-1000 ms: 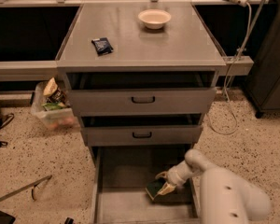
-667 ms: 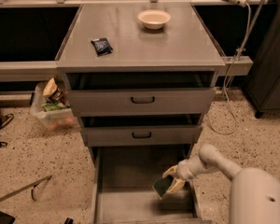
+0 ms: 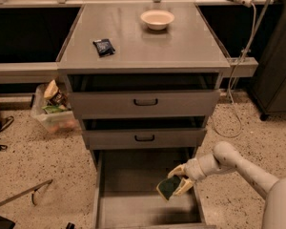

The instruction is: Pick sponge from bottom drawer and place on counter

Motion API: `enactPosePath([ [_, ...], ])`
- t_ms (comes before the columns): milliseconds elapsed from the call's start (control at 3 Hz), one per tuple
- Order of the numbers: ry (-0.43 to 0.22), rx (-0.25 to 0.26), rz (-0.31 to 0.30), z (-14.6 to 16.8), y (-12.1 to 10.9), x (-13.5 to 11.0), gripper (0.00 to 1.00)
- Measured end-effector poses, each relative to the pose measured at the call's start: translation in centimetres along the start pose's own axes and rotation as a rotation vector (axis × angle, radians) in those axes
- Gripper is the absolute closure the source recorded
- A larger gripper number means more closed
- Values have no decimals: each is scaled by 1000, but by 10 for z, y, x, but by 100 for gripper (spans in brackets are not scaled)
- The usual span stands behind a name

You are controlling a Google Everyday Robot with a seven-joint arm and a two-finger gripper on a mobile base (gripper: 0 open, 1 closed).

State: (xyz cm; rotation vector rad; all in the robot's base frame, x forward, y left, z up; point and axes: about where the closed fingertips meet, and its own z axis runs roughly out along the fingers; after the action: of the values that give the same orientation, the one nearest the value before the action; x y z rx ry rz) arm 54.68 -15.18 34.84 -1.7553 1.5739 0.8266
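Sponge (image 3: 168, 187), dark green face, pale yellow edge, tilted, clamped in hand (image 3: 175, 184) over bottom drawer (image 3: 133, 209).

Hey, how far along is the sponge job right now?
Done: the bottom drawer stands open and the gripper has the sponge clamped between its fingers. In hand: the sponge hangs tilted over the drawer's right side. Left: carrying it up and setting it on the counter, which holds a bowl and a dark packet.

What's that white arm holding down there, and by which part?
Its hand, above the open bottom drawer, pinches the sponge by one edge.
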Motion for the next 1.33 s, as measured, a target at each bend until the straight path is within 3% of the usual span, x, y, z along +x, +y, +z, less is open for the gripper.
enactPosePath([
  [333, -61, 31, -65, -31, -21, -51, 100],
  [1000, -183, 50, -265, -134, -69, -226, 100],
  [1333, -172, 78, -332, -172, -63, -289, 100],
])
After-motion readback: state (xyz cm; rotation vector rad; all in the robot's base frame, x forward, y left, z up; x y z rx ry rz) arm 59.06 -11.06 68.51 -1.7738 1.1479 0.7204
